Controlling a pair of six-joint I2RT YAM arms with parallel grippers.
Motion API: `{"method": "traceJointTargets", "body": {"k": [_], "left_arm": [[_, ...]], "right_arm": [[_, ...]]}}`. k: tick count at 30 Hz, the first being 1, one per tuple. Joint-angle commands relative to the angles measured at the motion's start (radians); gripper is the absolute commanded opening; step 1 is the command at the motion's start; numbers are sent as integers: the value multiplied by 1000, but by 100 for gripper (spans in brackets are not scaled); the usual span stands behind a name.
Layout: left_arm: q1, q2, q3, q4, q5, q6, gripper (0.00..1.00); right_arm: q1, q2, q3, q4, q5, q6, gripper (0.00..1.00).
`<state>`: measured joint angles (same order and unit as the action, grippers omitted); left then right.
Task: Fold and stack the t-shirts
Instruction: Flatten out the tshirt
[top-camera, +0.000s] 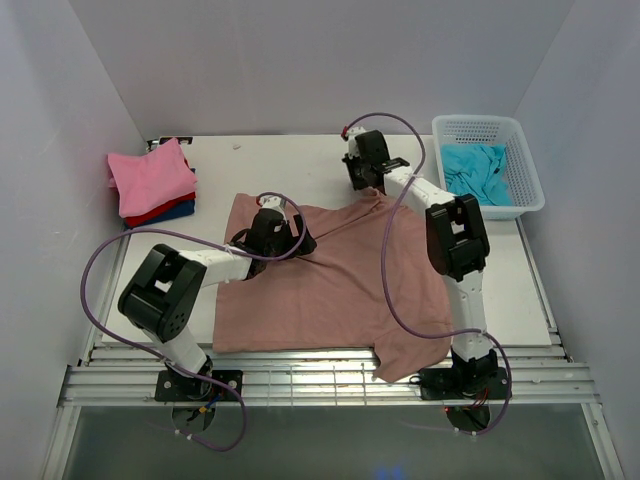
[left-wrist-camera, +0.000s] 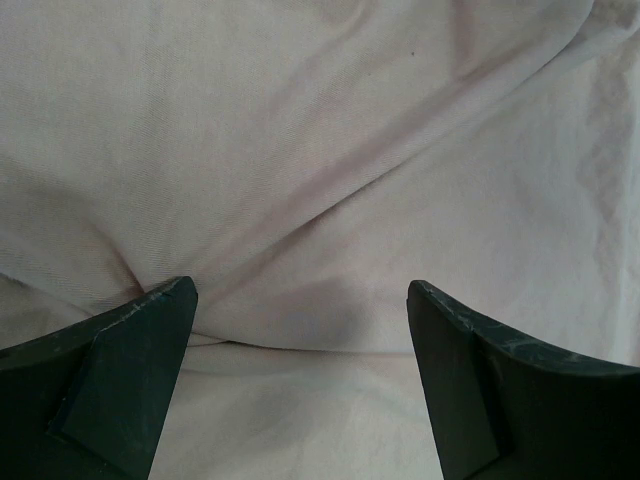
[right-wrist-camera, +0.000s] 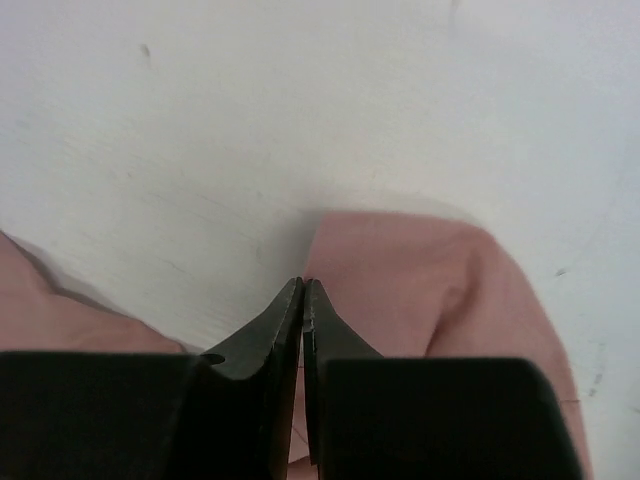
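**Bench layout, shirt folding.** Rose-brown shirt (top-camera: 330, 290) spread flat at centre of bench (top-camera: 530, 290), near right corner draped over near edge. Left hand (left-wrist-camera: 300, 288) low over shirt's far left part, fingers wide apart, nothing between them. Right hand (right-wrist-camera: 303, 285) at shirt's far edge, fingers pressed together, tips at cloth rim; whether cloth is pinched cannot be told. Far left: folded stack, pink shirt (top-camera: 150, 175) on top, red shirt (top-camera: 150, 213) beneath, dark blue shirt (top-camera: 178, 211) lowest. Far right: white basket (top-camera: 525, 180) holding crumpled turquoise shirt (top-camera: 478, 172).

At centre spread t-shirt (top-camera: 330, 290), folded t-shirts (top-camera: 152, 180) stacked far left, basket (top-camera: 478, 127) far right holding crumpled t-shirt (top-camera: 478, 172)
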<state>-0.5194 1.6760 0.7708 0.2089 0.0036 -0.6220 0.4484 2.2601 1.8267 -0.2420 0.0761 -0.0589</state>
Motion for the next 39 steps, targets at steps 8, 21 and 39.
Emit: {"method": "traceJointTargets", "body": {"k": [8,21,39], "left_arm": [[-1,-36,-31,-62,-11,-7,98],[-1,-36,-33,-68,-7,-5,98],[-1,-64,21,-98,-62,31,98]], "right_arm": [[3,-229,-32,216,94,50,8],[3,-223,-234,263,191,19,27],[-129,-73,14,190,188,-27,37]]}}
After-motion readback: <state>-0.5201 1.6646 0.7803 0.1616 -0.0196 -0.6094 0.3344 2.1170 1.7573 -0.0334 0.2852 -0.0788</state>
